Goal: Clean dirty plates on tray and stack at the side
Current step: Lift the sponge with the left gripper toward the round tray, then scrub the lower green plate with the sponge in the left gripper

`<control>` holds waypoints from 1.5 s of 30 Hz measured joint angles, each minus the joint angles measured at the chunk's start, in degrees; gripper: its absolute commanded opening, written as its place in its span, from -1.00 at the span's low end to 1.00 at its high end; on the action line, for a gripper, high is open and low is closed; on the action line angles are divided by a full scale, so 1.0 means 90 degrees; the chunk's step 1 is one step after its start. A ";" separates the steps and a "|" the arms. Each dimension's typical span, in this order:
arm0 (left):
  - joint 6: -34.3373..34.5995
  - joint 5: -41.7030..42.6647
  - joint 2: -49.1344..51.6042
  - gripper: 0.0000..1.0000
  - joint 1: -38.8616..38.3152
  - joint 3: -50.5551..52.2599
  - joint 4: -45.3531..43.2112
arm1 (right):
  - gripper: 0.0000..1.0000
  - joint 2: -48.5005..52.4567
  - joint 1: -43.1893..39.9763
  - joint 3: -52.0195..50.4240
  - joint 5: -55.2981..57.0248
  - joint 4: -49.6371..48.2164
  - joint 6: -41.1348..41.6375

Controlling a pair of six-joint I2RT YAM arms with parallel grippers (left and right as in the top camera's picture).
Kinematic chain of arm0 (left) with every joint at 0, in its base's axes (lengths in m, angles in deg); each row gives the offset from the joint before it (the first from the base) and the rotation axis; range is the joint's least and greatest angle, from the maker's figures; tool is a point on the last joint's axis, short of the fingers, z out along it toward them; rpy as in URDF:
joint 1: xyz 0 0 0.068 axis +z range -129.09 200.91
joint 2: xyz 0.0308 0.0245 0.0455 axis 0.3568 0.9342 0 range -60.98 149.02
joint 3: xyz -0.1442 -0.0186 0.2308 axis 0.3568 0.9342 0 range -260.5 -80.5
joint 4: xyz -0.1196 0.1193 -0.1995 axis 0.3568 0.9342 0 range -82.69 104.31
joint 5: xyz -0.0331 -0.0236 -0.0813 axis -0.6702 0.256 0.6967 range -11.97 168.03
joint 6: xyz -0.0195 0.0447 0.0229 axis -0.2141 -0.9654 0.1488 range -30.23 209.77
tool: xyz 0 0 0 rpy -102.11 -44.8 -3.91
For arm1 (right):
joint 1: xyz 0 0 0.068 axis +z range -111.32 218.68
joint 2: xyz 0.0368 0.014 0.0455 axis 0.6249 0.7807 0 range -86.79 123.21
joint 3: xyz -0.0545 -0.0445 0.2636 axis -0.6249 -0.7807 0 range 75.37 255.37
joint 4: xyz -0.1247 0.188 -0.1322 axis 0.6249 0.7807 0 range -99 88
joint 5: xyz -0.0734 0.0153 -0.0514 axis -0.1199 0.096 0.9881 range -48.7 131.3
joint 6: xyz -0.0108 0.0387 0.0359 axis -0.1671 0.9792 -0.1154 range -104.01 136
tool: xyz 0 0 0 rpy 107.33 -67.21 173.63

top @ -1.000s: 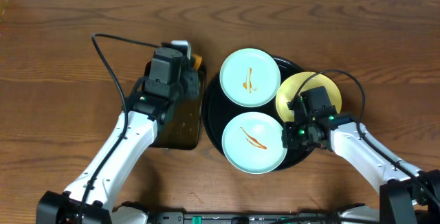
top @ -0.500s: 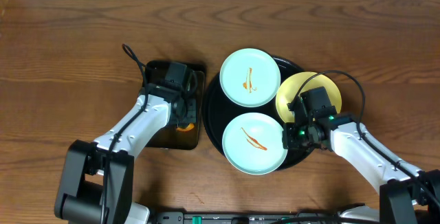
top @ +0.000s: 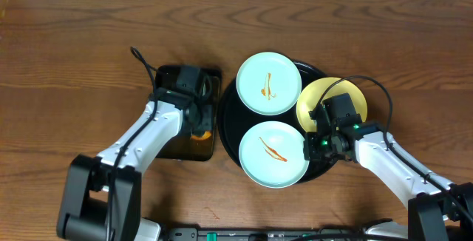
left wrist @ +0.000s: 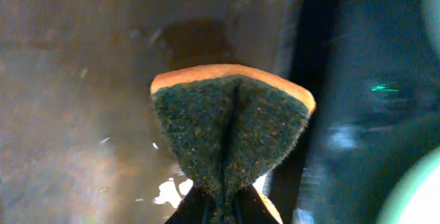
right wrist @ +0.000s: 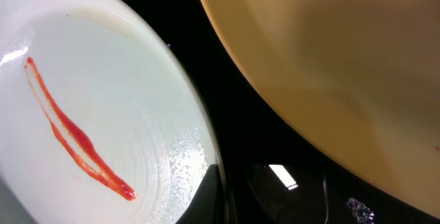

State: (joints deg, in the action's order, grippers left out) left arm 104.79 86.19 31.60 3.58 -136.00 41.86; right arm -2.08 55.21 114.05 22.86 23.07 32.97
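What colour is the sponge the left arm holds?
Dark green scrub face, orange back; the sponge shows best in the left wrist view.

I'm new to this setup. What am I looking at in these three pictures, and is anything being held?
Two robot arms work at a wooden table. The overhead picture looks straight down. The other two come from a camera on each wrist. A round black tray carries a far blue plate and a near blue plate, both streaked with sauce, and a yellow plate. The left gripper pinches a folded sponge over a small tray. The right gripper is at the near blue plate's rim; whether it grips is unclear.
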 measured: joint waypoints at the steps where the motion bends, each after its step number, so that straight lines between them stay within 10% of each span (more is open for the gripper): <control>1: 0.0002 0.0100 -0.0073 -0.85 -0.0002 -0.0075 -0.0007 | -0.97 0.0000 0.0000 0.0000 0.0000 0.0000 0.0000; 9: 0.0185 0.1132 -0.0554 -0.85 -0.1188 -0.0432 -0.0192 | -0.98 0.0000 0.0000 0.0000 0.0002 0.0000 0.0000; 22: 0.2531 0.1350 0.0381 -0.85 -0.3645 -0.0432 -0.1702 | -0.97 0.0000 0.0000 0.0000 0.0000 0.0005 0.0000; 45: 0.3177 0.0886 0.1090 -0.85 -0.3813 -0.0432 -0.1625 | -0.98 0.0000 0.0000 0.0000 -0.0005 0.0148 0.0002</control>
State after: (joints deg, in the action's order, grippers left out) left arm 133.38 94.17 41.41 -30.73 -139.89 27.23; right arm -2.08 55.21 114.05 22.82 24.40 32.99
